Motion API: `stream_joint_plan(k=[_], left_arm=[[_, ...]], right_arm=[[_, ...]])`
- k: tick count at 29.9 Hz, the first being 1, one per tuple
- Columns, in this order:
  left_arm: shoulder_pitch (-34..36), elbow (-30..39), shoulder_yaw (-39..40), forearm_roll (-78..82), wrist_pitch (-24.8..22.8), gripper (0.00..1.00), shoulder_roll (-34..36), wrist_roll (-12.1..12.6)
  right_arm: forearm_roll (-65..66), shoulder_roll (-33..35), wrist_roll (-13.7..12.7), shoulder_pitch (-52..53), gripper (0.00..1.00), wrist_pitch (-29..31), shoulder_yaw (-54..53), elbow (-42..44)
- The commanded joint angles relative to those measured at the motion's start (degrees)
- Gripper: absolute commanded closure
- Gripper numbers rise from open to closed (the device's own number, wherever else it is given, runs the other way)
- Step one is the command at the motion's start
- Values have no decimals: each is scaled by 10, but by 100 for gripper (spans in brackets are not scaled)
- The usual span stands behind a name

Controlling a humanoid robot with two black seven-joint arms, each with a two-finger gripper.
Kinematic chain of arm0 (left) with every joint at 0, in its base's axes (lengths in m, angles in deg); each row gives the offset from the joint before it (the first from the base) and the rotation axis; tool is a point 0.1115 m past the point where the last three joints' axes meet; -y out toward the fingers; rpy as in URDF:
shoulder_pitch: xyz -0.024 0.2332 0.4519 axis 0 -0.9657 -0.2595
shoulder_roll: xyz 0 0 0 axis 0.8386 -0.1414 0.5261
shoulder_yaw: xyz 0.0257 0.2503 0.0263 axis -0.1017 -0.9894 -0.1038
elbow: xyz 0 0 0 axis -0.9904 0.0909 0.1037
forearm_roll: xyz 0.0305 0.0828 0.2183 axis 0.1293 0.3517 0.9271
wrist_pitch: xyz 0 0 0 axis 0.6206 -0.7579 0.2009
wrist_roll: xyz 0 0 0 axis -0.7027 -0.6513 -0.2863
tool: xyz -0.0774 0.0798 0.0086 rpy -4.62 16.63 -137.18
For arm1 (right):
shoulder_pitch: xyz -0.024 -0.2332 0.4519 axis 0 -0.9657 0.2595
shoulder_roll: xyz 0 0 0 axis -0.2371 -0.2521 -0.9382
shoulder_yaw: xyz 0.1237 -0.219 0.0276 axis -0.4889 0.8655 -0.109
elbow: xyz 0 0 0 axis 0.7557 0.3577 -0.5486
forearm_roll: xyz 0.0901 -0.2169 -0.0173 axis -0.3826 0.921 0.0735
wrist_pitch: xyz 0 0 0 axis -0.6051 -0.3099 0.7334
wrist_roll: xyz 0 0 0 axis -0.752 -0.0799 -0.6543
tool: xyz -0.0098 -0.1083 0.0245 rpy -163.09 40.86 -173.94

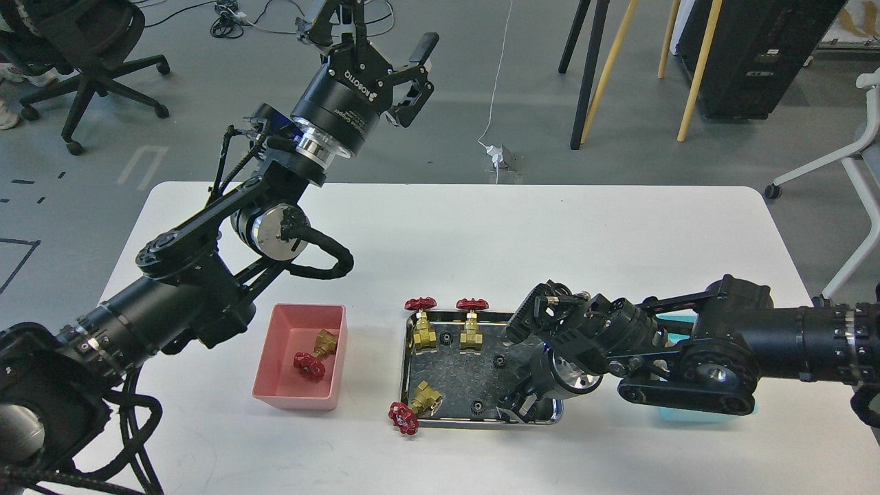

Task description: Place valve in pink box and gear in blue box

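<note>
Valve (313,355) diagonal, handwheel toward near-left.

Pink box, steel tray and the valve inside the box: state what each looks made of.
The pink box looks like moulded plastic: even salmon colour, matte, smooth sloping walls. The steel tray looks like polished metal: its rim mirrors light and its floor reflects darkly. The valve has a body that looks like brass, yellow with a metallic sheen; its dark-red handwheel is probably painted metal, though plastic is possible.

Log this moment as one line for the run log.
left gripper: raised, open, empty | right gripper: low over steel tray, state unclear | pink box: one valve | tray: three valves, gears
</note>
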Motion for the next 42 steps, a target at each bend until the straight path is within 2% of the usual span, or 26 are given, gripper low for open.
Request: stream_joint_plan(k=[1,8,24,32,38,42], left_arm=[[-2,-1,-1,0,0,6,-1,0],[-9,-1,0,0,0,6,-1,0],[-15,0,0,0,0,5,-1,0],[-16,0,0,0,-1,5,-1,0],[-16,0,-1,0,-1,5,-1,0],[-17,0,-2,0,-1,5,-2,0]], right_arm=[[0,-7,0,0,41,0,-1,2],[0,-9,-1,-1,42,0,0,1],[1,-8,-3,-6,78,0,1,3],[0,2,-3,2,85,0,-2,0],[-2,51,-2,40,85,0,-13,-28],[-2,123,-2,59,85,0,-32,-55]])
